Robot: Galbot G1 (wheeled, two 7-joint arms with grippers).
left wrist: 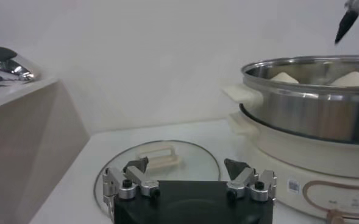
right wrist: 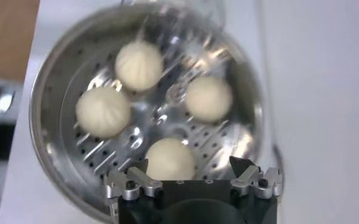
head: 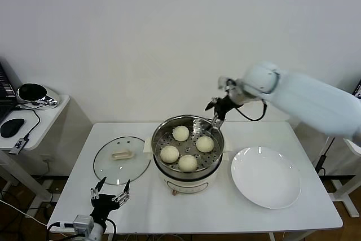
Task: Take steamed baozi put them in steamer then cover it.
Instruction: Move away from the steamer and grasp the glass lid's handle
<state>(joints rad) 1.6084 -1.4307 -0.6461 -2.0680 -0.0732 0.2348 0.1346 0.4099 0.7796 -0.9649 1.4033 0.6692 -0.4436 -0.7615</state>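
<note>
The steamer stands mid-table, a steel pot on a cream-white base. Four cream-white baozi lie on its perforated tray: one at the back, one at the right, one at the left, one at the front. My right gripper hangs open and empty just above the pot's far right rim. In the right wrist view it looks down on the tray. The glass cover lies flat on the table left of the steamer. My left gripper is open near the front edge, just before the cover.
An empty white plate lies right of the steamer. A side table at the far left holds a shiny device with a black face and a mouse. The steamer's side rises to the right of my left gripper.
</note>
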